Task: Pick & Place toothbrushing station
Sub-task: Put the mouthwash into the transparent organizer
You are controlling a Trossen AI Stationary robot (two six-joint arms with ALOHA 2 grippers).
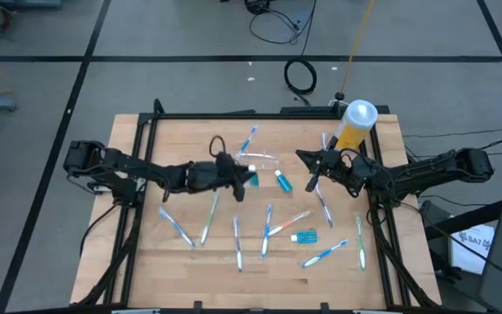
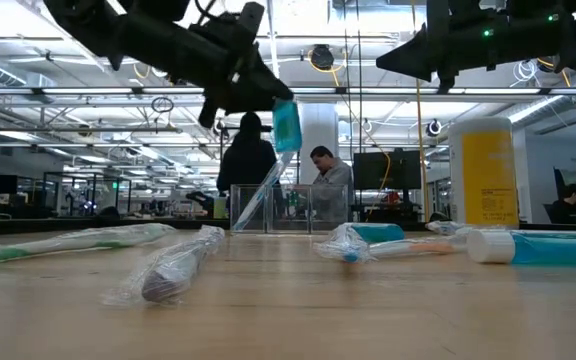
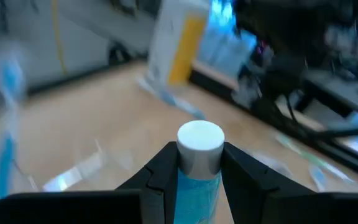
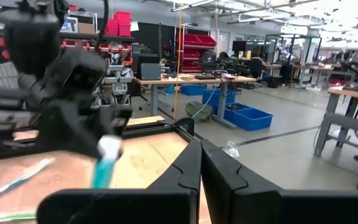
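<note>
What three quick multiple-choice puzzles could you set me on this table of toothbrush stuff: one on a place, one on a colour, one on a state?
1. Where is the clear cup?
A. Just ahead of the left gripper
B. Off the table
C. Under the yellow bottle

2. What colour is the tube's cap in the left gripper?
A. Red
B. White
C. Black

3. How do the right gripper's jaws stand?
A. Wide apart
B. Clamped on a toothbrush
C. Shut, empty

Answers:
A, the high view shows the cup beside that gripper.
B, the left wrist view shows the toothpaste tube white-capped.
C, its jaws meet with nothing between.
</note>
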